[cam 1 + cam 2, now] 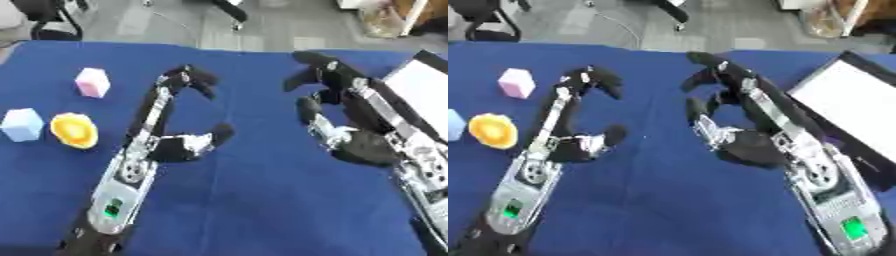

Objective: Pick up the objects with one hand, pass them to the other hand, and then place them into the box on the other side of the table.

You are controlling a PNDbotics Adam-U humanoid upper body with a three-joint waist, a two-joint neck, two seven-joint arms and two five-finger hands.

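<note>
Three objects lie at the table's left: a pink cube (pixel 92 82), a light blue cube (pixel 22 124) and a yellow round thing (pixel 73 130). My left hand (pixel 171 141) hovers mid-table to their right, fingers extended and slightly curved, thumb spread, holding nothing. My right hand (pixel 741 137) faces it from the right, also open and empty. A box (pixel 846 102) with a white inside and black rim sits at the right edge, just beyond my right forearm.
A blue cloth (pixel 254 200) covers the table. Beyond the far edge is grey floor with chair legs and a black chair at the upper left.
</note>
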